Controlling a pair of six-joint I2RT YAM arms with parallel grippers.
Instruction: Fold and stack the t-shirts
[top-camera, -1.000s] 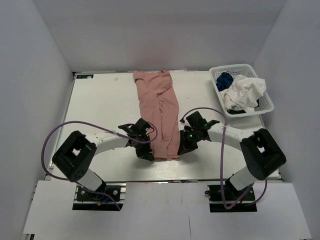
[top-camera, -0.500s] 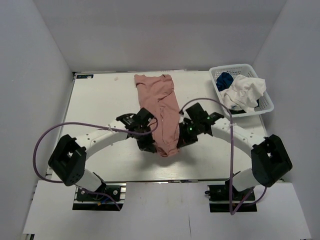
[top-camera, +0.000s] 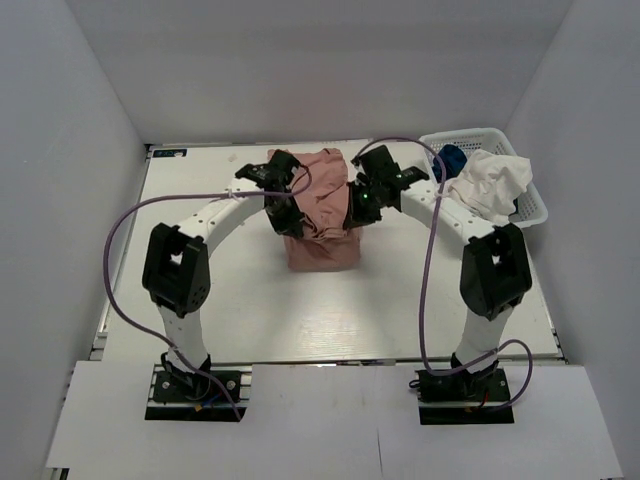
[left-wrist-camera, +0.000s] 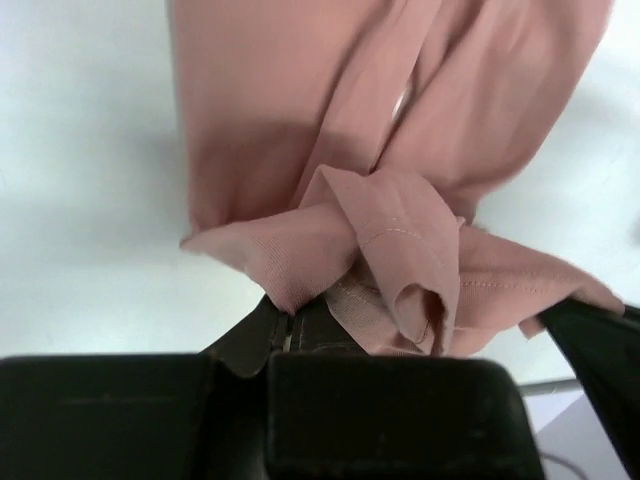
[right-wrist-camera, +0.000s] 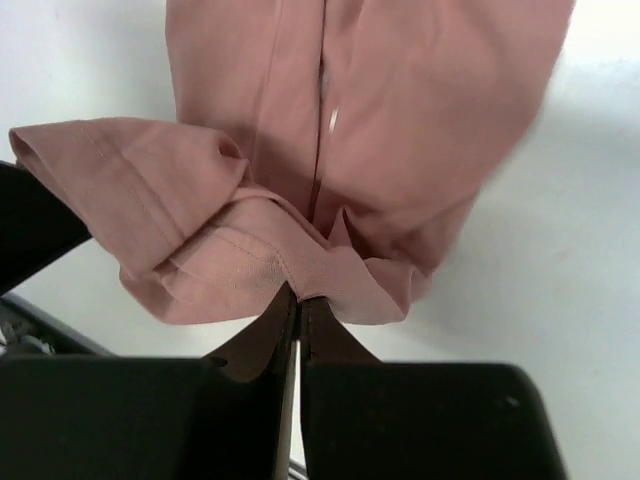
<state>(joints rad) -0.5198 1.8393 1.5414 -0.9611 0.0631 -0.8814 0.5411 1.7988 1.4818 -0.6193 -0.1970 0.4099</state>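
The dusty-pink trousers lie folded over on themselves at the table's far middle. My left gripper (top-camera: 289, 216) is shut on their hem at the left side, and the left wrist view shows the pink cloth (left-wrist-camera: 400, 250) pinched between the jaws. My right gripper (top-camera: 357, 214) is shut on the hem at the right side, and the right wrist view shows the cloth (right-wrist-camera: 290, 265) clamped in the closed jaws. Both hold the raised edge above the lower layer. The white t-shirt (top-camera: 490, 190) and the royal-blue t-shirt (top-camera: 450, 158) lie in the basket.
The white mesh basket (top-camera: 535, 205) stands at the far right of the white table (top-camera: 200, 290). Grey walls close in the left, back and right sides. Purple cables loop beside both arms.
Both grippers have carried the near hem of the pink trousers away from the front edge toward the far end, folding it over; the trousers now look about half as long.
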